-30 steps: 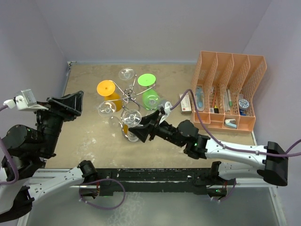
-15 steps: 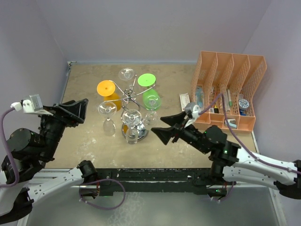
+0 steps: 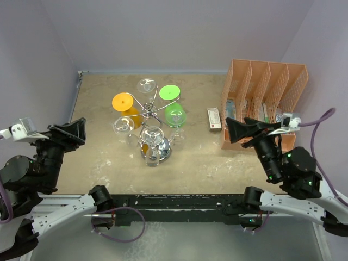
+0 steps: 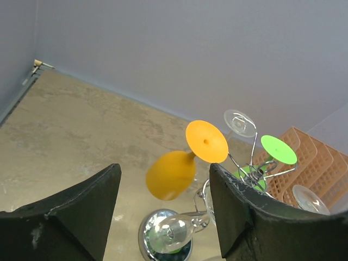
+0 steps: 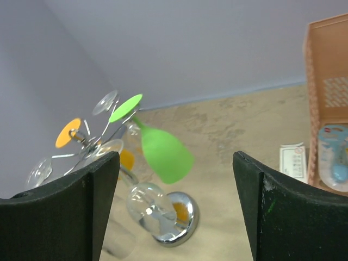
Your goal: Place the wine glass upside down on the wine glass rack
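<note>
The chrome wine glass rack (image 3: pixel 151 111) stands mid-table on its mirrored disc base (image 3: pixel 165 154). Hanging upside down on its arms are an orange glass (image 3: pixel 124 103), a green glass (image 3: pixel 174 113) and four clear wine glasses (image 3: pixel 151 136). My left gripper (image 3: pixel 72 129) is open and empty, well left of the rack. My right gripper (image 3: pixel 243 130) is open and empty, well right of it. The left wrist view shows the orange glass (image 4: pixel 170 175), a clear glass (image 4: pixel 173 230) and the base (image 4: pixel 145 231) between open fingers (image 4: pixel 87 206). The right wrist view shows the green glass (image 5: pixel 165 155), a clear glass (image 5: pixel 145 204) and the base (image 5: pixel 186 217).
An orange mesh file organiser (image 3: pixel 263 103) with small items stands at the right, just behind my right gripper. A small white box (image 3: pixel 213 118) lies left of it. Purple walls close the back and both sides.
My right gripper has drawn back from the front clear glass on the rack to the far right, by the organiser. My left gripper has shifted a little left and lower.
</note>
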Controlling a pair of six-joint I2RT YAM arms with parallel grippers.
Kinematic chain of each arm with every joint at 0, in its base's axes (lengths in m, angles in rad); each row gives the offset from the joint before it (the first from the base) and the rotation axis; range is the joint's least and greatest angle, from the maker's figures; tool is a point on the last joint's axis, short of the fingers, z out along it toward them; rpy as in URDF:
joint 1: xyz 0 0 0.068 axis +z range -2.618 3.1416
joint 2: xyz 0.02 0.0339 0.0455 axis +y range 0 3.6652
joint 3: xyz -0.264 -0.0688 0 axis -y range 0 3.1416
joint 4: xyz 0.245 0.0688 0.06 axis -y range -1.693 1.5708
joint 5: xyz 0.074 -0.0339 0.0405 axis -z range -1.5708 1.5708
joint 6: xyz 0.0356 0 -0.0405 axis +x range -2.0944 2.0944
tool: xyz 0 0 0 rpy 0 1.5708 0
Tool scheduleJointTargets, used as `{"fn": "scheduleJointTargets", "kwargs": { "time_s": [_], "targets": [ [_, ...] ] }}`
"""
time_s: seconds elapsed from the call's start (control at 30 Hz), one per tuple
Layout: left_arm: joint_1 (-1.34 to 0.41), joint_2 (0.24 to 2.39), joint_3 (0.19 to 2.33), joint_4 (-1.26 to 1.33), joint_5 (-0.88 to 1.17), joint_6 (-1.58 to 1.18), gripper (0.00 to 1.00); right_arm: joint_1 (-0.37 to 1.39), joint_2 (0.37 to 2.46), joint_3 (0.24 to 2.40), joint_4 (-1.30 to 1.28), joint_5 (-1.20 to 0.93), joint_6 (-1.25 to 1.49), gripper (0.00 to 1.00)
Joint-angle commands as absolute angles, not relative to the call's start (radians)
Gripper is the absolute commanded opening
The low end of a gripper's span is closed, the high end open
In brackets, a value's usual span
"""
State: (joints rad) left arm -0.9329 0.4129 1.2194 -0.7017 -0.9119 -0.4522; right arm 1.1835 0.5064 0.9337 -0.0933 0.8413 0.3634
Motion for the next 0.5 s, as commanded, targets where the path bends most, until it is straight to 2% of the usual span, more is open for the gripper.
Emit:
{"fn": "scheduleJointTargets", "kwargs": {
  "time_s": [0.0, 0.47],
  "targets": [
    [-0.937, 0.396, 1.27, -0.723, -0.985, -0.431, 0.64, 1.183, 0.471, 0.992, -0.15, 1.029, 0.368, 0.87],
    [-0.936, 0.401, 1.297, -0.749, -1.001, -0.423, 0.67, 1.183, 0.465, 1.003, -0.175, 1.066, 0.409, 0.88]
  ]
}}
